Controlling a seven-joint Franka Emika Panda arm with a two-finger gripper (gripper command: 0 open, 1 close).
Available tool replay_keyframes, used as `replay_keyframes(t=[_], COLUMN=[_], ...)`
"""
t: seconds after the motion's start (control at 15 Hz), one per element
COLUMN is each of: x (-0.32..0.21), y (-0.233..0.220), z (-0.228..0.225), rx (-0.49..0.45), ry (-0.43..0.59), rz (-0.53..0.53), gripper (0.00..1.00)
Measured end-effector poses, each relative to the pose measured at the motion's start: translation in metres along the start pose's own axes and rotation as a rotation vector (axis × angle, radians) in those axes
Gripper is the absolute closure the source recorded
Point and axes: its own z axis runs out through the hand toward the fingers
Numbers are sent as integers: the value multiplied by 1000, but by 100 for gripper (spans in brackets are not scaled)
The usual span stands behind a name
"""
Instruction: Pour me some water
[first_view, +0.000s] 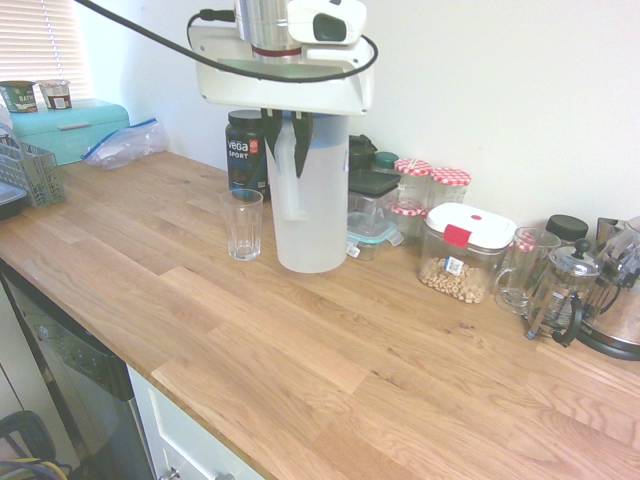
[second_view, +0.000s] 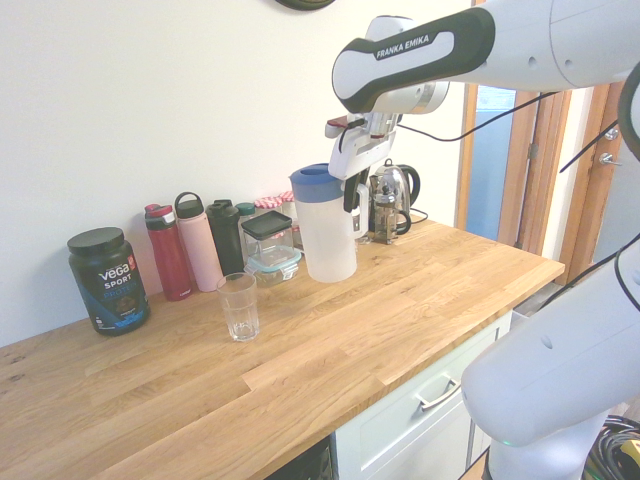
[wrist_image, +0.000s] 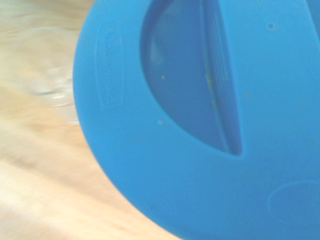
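Jaws clamped on the jug's handle, hoisting it upright beside the glass, ready to tip.

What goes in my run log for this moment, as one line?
hand: shut on handle of frosted-white plastic jug with blue lid | jug: upright | clear drinking glass: beside jug, on wooden counter

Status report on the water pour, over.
Gripper shut on jug handle. Jug upright, appears just clear of the counter, blue lid on. Empty glass close beside it, nothing between them.
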Motion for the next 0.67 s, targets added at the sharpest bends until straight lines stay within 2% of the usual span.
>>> replay_keyframes(t=[0.47,0.67], x=[-17,-20], y=[-54,-88], z=[-17,-17], rx=[45,-31], ry=[-99,-135], rz=[-415,-571], gripper=[100,100])
